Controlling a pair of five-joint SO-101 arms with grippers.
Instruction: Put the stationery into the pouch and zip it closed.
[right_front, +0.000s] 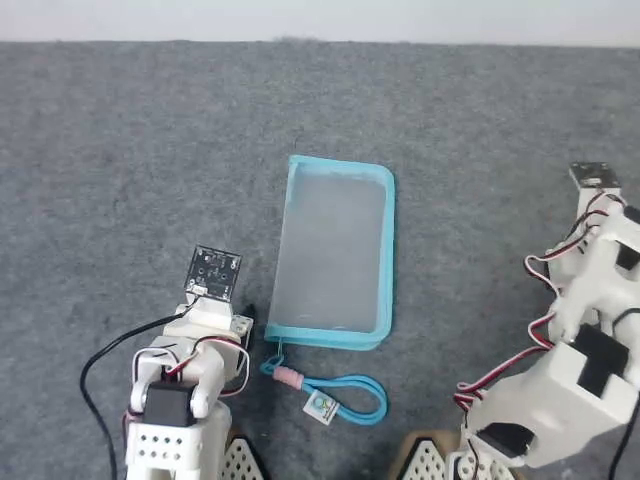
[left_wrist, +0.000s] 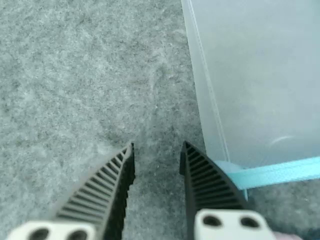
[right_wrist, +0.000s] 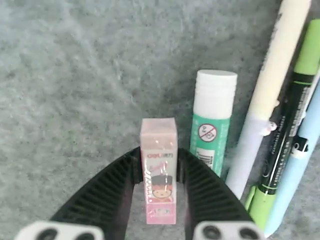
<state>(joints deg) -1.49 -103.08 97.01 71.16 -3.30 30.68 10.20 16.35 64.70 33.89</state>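
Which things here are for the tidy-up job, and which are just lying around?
For the job:
pouch
strap on its zip
eraser, in the jaws of the right gripper
glue stick
pens
left gripper, jaws open by the pouch corner

Just there:
grey mat
white wall

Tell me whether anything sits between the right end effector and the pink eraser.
Nothing visible does. The right end effector has the pink rectangular eraser between its jaws, which appear to touch both its sides. The green-and-white glue stick lies beside it, outside the jaws.
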